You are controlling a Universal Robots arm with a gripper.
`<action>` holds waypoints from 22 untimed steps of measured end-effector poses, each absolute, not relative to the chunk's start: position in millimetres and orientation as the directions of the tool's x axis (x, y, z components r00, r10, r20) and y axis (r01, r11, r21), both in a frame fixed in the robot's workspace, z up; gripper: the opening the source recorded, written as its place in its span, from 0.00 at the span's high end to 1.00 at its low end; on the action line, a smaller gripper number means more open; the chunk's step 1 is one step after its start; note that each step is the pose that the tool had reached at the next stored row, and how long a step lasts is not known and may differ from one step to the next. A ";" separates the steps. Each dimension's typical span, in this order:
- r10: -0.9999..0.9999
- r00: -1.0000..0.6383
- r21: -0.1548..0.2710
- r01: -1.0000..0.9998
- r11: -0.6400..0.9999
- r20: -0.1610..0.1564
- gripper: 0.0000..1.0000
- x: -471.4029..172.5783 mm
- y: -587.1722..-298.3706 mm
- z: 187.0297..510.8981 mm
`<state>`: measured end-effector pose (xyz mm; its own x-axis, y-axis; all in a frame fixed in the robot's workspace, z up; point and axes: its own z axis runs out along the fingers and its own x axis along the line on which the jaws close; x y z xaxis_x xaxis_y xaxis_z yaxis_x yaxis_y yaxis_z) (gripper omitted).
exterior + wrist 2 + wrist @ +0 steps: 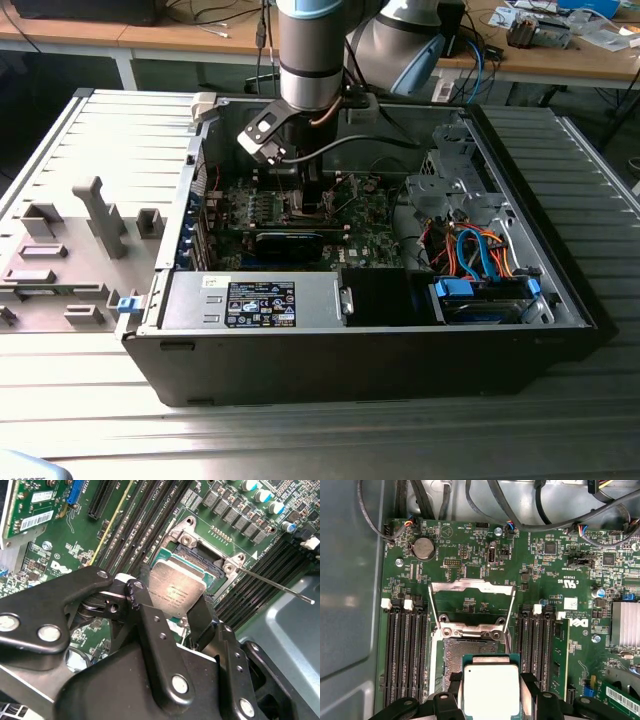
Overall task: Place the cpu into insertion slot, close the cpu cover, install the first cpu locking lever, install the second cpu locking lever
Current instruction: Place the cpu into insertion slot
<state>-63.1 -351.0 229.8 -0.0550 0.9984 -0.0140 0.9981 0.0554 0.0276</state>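
While the gripper (491, 701) pinches the cpu (491, 687) by two opposite edges, the chip hangs flat over the socket (456, 660) with its metal top up. Its sides run square with the socket's, and being oblong it shows a long axis. The socket's pin bed lies exposed, with the cover (470, 585) swung open off it and a lever (275, 582) jutting free. In the exterior view the arm reaches down into the open case (350, 370), where a cabled drive bay (480, 270) sits at the gripper's four o'clock.
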 end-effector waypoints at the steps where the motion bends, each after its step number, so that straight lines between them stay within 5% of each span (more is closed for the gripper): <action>1: 0.998 -0.055 0.028 0.998 0.055 -0.014 0.46 -63.1 -350.9 229.4; 22: 0.998 -0.055 0.028 0.998 0.055 -0.014 0.46 -63.1 -350.9 224.5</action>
<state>-63.1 -350.9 224.5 -0.0550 0.9984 -0.0140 0.9981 0.0554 0.0275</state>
